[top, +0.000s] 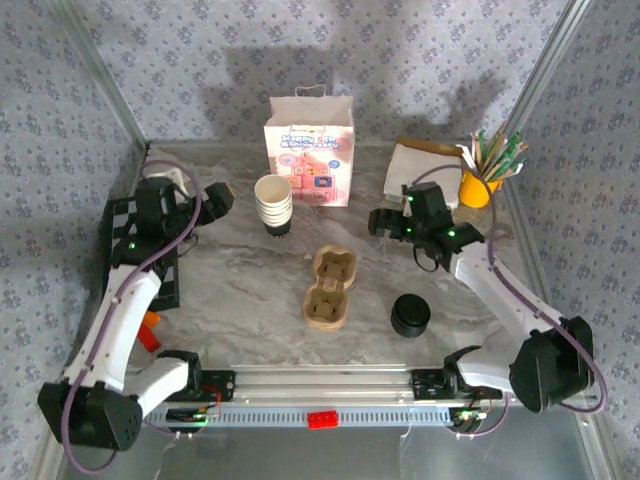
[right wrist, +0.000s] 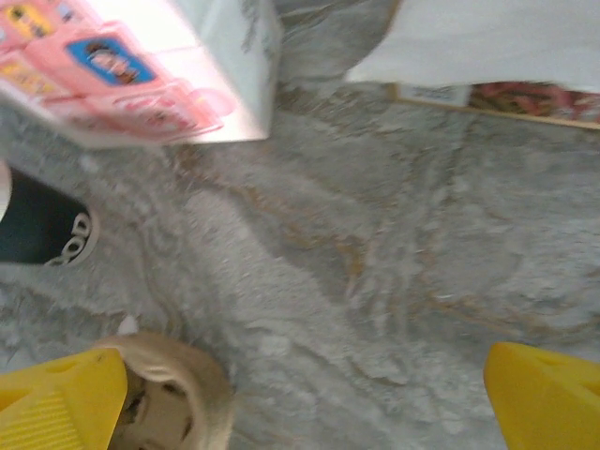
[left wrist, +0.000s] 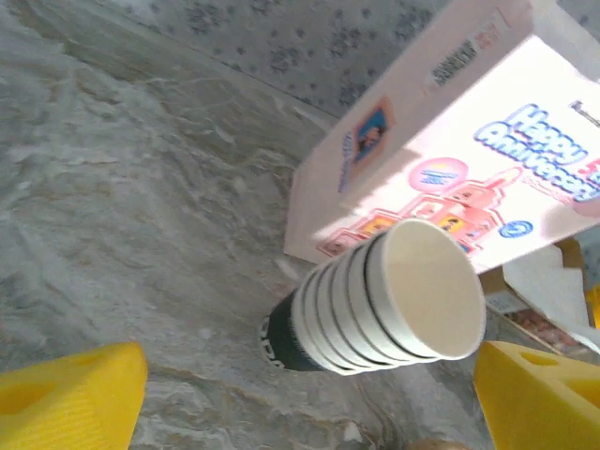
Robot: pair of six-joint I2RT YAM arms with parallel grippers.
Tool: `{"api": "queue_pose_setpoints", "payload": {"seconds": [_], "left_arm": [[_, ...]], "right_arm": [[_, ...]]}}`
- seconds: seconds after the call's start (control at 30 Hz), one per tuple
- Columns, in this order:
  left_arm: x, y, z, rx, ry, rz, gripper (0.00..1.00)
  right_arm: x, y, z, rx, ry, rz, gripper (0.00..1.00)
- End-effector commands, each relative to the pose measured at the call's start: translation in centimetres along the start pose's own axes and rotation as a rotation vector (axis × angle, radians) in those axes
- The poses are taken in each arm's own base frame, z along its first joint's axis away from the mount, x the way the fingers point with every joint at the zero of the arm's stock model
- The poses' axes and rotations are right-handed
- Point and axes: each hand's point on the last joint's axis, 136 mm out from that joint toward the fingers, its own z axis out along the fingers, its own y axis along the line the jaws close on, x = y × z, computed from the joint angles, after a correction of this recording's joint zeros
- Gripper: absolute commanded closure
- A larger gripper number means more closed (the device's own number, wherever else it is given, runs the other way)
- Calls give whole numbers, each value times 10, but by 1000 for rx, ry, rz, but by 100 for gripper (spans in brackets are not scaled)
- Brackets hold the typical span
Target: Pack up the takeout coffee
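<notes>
Yellow fingers (left wrist: 66, 403) sit wide apart at the lower corners, and beyond the gap a dark-based stack of cream paper cups (left wrist: 394, 300) stands on the marble table (left wrist: 122, 206), just before the pink-printed white bag (left wrist: 450, 159).

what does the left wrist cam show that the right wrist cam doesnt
Left wrist, not right wrist: the cream rims and open mouth of the stack of paper cups, lying across the frame in front of the bag.
Right wrist, not left wrist: the inside of the brown pulp cup carrier, at the bottom left.
Both: the white paper bag with its pink print, the stack's dark base, and the grey marbled table.
</notes>
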Motion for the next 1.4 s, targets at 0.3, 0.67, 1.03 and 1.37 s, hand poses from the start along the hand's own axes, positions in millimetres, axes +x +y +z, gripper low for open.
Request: {"api": "queue_pose_setpoints", "payload": {"seconds": [0.3, 0.67, 1.03, 1.37], "left_arm": [[27, -34, 64, -108, 337, 251, 37], [37, -35, 112, -143, 438, 334, 62], [38, -33, 123, -167, 459, 368, 89], [36, -25, 120, -228, 480, 392, 100]], "right_arm": [[5, 48, 8, -9, 98, -78, 0], [11, 44, 12, 9, 111, -91, 0], [15, 46, 19, 1, 131, -99, 0], [15, 48, 20, -9, 135, -96, 0]]}}
